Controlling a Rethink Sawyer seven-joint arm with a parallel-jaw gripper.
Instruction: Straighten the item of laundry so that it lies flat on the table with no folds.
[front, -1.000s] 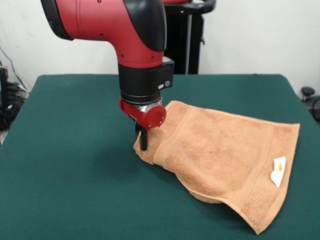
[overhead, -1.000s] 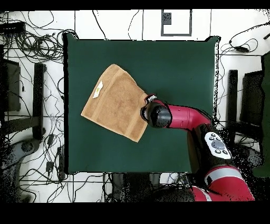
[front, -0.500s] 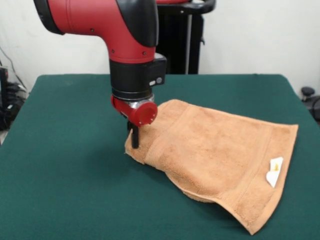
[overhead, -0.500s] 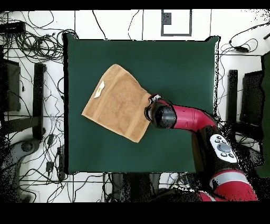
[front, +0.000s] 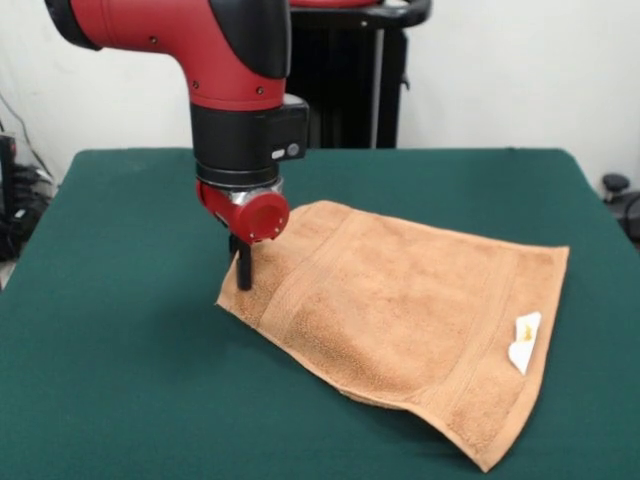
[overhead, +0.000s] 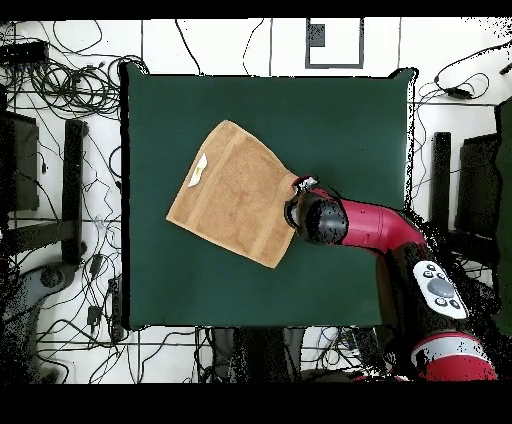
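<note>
The orange-tan towel lies spread on the green table, with a white label near its right edge. A low fold shows under its near edge. My gripper is shut on the towel's left corner, right at the table surface. In the overhead view the towel lies left of centre with my gripper at its right corner, mostly hidden under the red arm.
A black stand rises behind the table's far edge. Cables and dark equipment lie on the floor round the table. Bare green cloth stretches left of the towel in the front view.
My gripper has dragged the towel's corner leftwards in the front view. The whole towel slid with it and lies flatter, with its near fold smaller.
</note>
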